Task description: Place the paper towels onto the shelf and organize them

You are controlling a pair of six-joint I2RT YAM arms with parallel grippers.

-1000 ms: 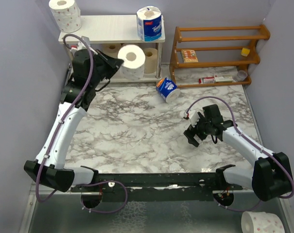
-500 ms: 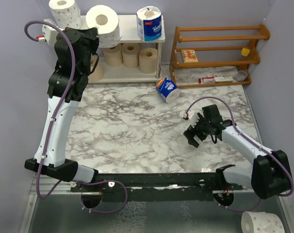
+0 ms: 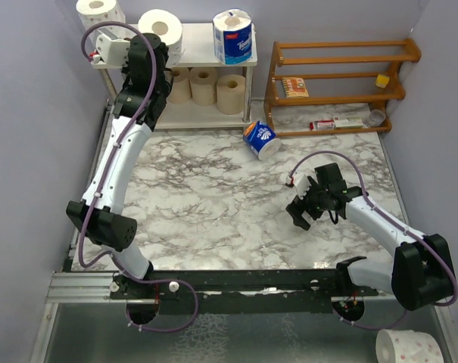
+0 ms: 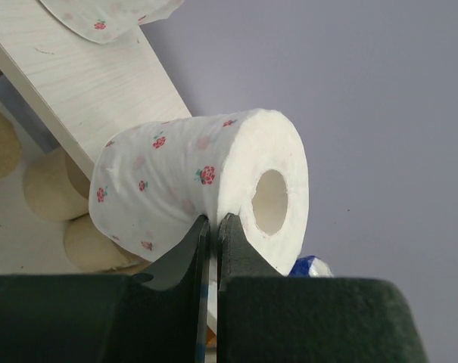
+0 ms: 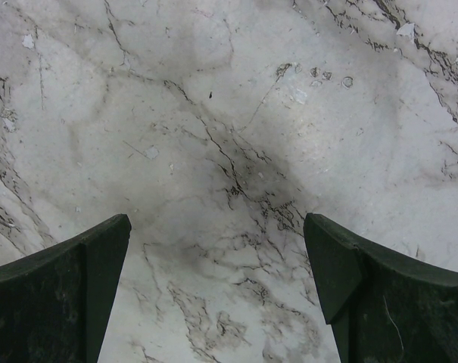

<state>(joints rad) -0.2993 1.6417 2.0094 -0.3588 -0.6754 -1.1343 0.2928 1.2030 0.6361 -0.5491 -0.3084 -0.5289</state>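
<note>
Over the shelf [image 3: 202, 47] top, the left pincer [image 4: 213, 221] nips a pink-dotted roll [image 4: 176, 178] by its edge, seemingly to seat it there. Rightward, a blue-wrapped roll [image 3: 260, 140] lies on the counter [image 3: 206, 212], probably next for the right pincer [image 5: 217, 249], which gapes wide and empty.

The top view looks down from above and behind the arms over the whole marble worktop [image 3: 213, 197] to the shelf [image 3: 198, 38]. The left wrist view, close past the left pincer [image 4: 213, 227], shares that shelf and the pink-dotted roll [image 4: 176, 181]. The right wrist view faces straight down, near the worktop, between the right pincer [image 5: 217, 227] fingers.
</note>
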